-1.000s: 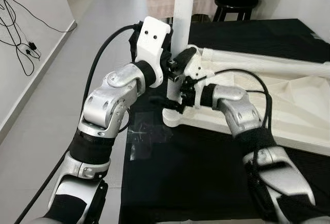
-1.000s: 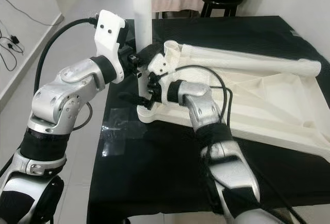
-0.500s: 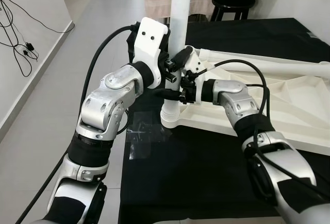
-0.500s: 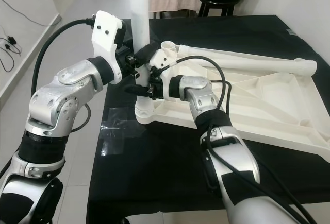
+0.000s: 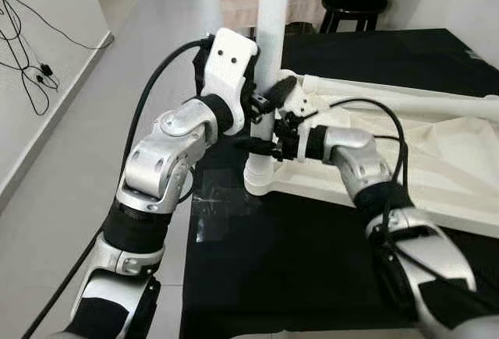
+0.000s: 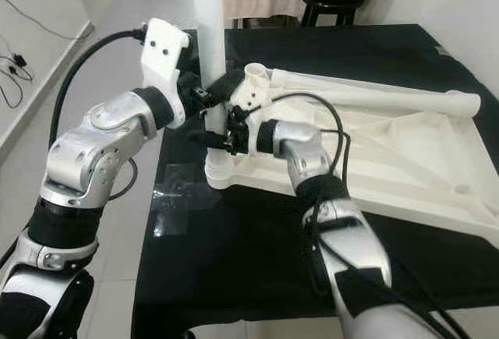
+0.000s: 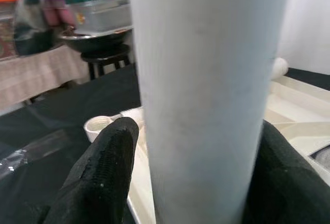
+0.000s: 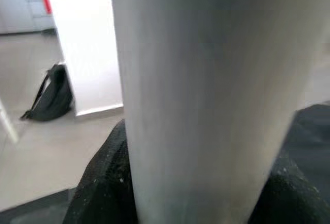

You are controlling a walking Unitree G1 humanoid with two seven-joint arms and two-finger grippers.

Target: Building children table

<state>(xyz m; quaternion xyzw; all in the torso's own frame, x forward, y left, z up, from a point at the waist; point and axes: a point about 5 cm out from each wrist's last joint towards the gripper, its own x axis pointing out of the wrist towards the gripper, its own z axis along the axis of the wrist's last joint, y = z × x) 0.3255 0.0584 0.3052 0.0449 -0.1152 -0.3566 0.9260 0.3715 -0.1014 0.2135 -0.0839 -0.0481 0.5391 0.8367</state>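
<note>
A white table leg [image 5: 269, 51] stands upright, its long axis vertical, with its lower end seated in the near-left corner socket [image 5: 260, 177] of the upturned white tabletop [image 6: 405, 160], which lies on a black cloth-covered surface [image 5: 312, 277]. Both grippers are clamped on the leg just above the socket: the left gripper [image 5: 257, 109] grips it from the left, the right gripper [image 5: 269, 146] from the right and a little lower, each with one black finger [image 7: 103, 172] on either side of the tube. A second leg [image 6: 374, 93] lies along the tabletop's far edge. Seating likely depends on keeping the leg's axis in line with the socket directly below both grippers.
</note>
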